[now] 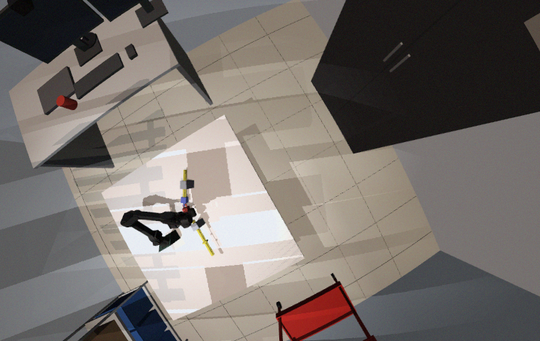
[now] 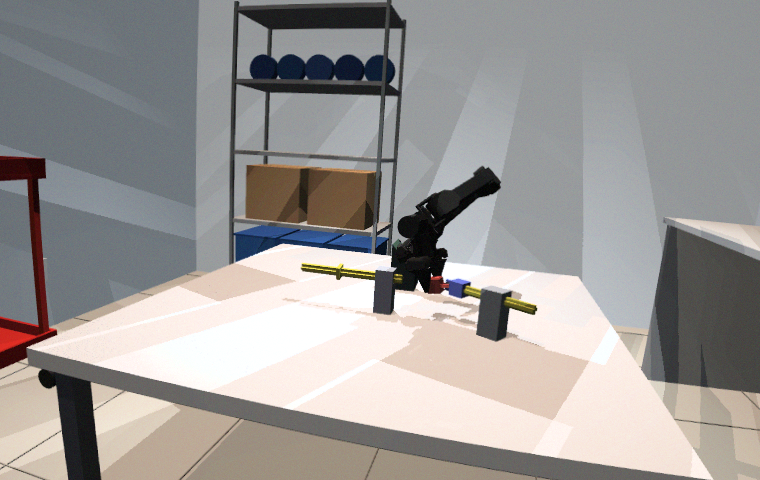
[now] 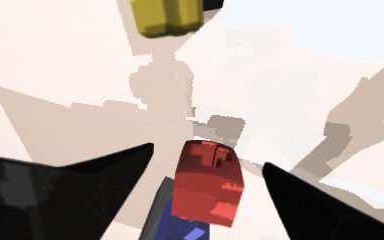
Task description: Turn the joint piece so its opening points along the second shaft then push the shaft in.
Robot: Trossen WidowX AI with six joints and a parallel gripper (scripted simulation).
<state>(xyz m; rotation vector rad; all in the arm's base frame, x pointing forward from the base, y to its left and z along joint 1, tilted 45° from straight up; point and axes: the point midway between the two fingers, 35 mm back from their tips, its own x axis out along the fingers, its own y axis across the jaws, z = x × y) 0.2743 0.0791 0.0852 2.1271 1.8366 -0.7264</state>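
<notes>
The red joint piece is hinged to a blue end piece on the fixed yellow shaft. That shaft is held by a grey block. The second yellow shaft passes through its own block; its near end stands apart from the red piece. In the wrist view the red opening faces roughly toward that end; exact alignment cannot be told. My gripper is open, its fingers on either side of the red piece, with visible gaps.
The second shaft carries a small collar on its outer part. Both blocks stand on the white table. The black arm reaches in over the joint. A desk, shelves and a red cart stand beyond the table.
</notes>
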